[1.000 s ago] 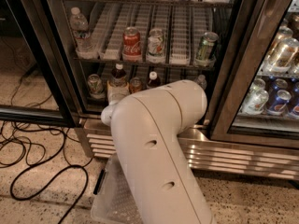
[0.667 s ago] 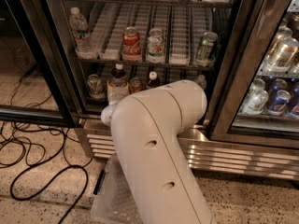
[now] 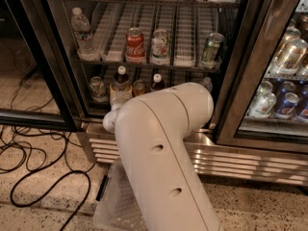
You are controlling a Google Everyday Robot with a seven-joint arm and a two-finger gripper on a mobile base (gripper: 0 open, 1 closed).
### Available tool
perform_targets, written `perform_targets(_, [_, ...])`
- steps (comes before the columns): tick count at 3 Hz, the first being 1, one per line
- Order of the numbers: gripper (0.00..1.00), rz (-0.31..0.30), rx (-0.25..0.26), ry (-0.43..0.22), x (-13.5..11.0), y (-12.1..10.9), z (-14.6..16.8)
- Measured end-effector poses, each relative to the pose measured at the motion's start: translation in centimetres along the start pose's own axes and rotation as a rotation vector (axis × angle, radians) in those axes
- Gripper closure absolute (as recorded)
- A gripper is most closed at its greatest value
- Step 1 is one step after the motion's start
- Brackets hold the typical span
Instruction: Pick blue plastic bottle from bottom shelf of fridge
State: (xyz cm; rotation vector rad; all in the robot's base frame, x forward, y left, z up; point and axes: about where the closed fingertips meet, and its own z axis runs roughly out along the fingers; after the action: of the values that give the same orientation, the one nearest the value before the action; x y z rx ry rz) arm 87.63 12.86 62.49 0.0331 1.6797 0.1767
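The fridge stands open before me. On its bottom shelf the blue plastic bottle stands upright, with a white cap, dark brown shoulders and a pale label. A small can sits to its right, then a similar bottle with dark red shoulders. My thick white arm rises from the lower middle and covers the front right part of that shelf. The gripper is at the left end of the arm, reaching into the shelf at the bottle's label.
A silvery can stands left of the bottle. The upper rack holds a water bottle, a red cola can and other cans. Cables trail over the floor at left. A clear bin lies below the arm, beside the steel grille.
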Motion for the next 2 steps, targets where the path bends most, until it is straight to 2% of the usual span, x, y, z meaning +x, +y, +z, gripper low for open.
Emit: perform_targets(2, [1.00, 0.010, 0.000, 0.004, -0.24, -0.17, -0.15])
